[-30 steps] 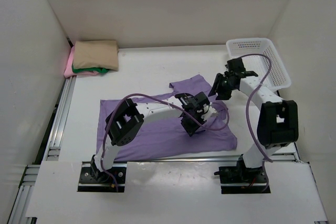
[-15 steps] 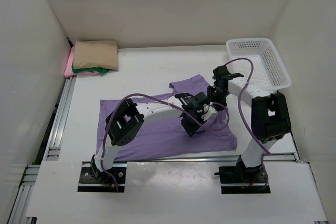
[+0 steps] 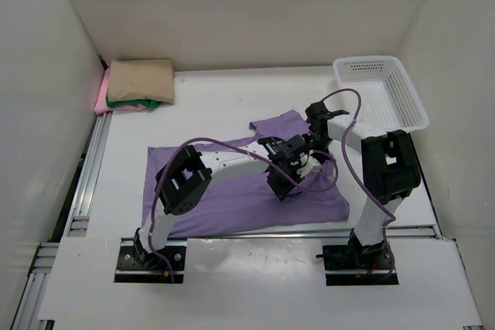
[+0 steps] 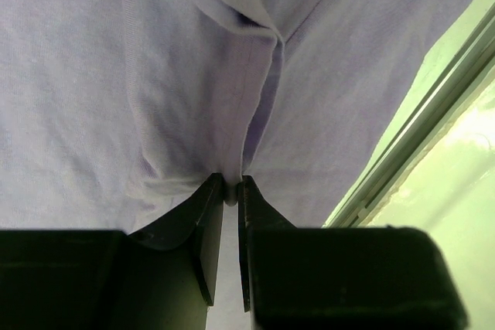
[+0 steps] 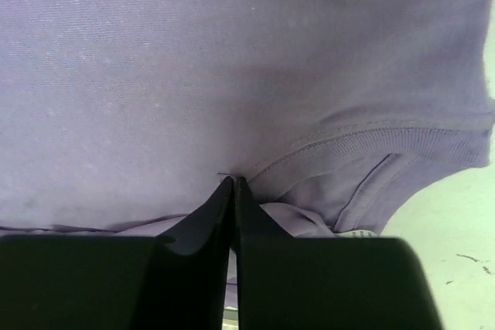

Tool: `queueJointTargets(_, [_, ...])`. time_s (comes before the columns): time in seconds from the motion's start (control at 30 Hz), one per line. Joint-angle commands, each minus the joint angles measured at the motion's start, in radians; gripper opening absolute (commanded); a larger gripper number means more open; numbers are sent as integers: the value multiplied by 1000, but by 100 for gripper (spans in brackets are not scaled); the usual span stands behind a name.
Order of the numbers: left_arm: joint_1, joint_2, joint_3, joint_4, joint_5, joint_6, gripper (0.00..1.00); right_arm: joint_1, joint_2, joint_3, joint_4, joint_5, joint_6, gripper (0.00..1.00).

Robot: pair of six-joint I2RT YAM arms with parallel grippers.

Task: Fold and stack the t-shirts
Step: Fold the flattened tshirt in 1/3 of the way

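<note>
Four t-shirts in all: three lie folded in a stack, and one, the lavender t-shirt [image 3: 247, 208], lies spread nearly flat in the middle of the table [image 3: 216, 102], in front of both arm bases. One sleeve points toward the far wall; one long side runs along the table's near edge.

Handling: the cloth looks thin, soft and light. We expect it to drape, wrinkle and drag over the surface rather than hold a shape, so a lifted corner will pull the rest after it. Best holds, in our judgement, are the doubled parts (hem, sleeve seam, collar rib [image 5: 371, 148]), where a pinch is less likely to slip.

Left gripper [image 4: 230, 188]: jaws narrow, nipping a raised pleat of the lavender cloth to the right of the shirt's middle. Right gripper [image 5: 233, 182]: jaws pressed together at the cloth just beside the collar rib, apparently with a thin layer caught; the layer between the tips itself we cannot see.

Stack: far left corner, well apart from both grippers. Tan t-shirt [image 3: 141, 79] on top, dark green t-shirt [image 3: 143, 103] beneath, pink t-shirt [image 3: 101, 98] lowest, its edge showing at the left. White mesh basket [image 3: 363, 60] stands at the far right, apart from the lavender shirt.
</note>
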State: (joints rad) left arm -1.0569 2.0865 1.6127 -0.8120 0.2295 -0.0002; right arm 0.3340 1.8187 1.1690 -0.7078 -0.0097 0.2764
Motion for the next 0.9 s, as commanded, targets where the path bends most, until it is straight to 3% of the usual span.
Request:
queueJointTargets(0.0, [0, -46, 29, 0, -7, 0, 26, 2, -50, 1, -5, 48, 3, 2])
queueJointTargets(0.13, [18, -46, 29, 0, -29, 0, 22, -10, -105, -18, -5, 71, 24, 1])
queueJointTargets(0.37, [87, -28, 70, -9, -82, 0, 17, -101, -242, -163, 152, 5, 130, 1])
queueJointTargets(0.53, [126, -8, 79, -9, -104, 0, 17, -161, -266, -258, 257, -50, 182, 1])
queueJointTargets(0.87, [181, 59, 136, -9, -143, 0, 17, -207, -276, -276, 356, -79, 241, 1])
